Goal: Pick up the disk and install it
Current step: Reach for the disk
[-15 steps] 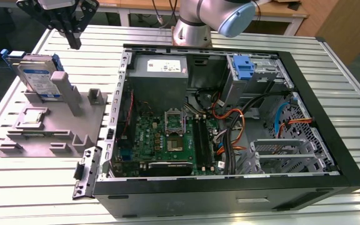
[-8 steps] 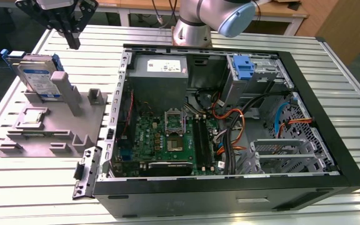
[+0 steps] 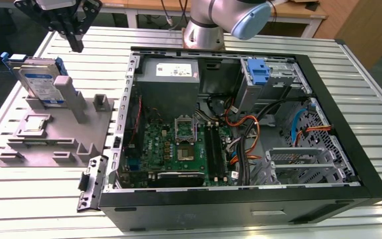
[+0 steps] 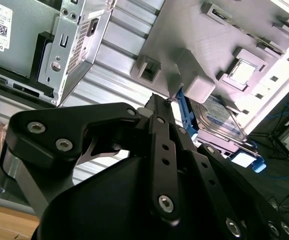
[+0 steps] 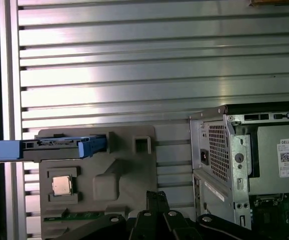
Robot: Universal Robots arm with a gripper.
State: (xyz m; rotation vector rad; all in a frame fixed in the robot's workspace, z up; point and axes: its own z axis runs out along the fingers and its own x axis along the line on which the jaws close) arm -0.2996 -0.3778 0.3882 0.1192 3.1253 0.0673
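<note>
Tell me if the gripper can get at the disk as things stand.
Probably yes: the disk stands on edge in the grey stand, top exposed, and nothing lies between it and the gripper.

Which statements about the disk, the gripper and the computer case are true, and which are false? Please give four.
1. The disk stands on edge in the gray holder. True.
2. The gripper holds the disk. False: it hangs apart from it, empty.
3. The computer case lies open. True.
4. The processor chip sits inside the case. False: it lies on the holder.
</note>
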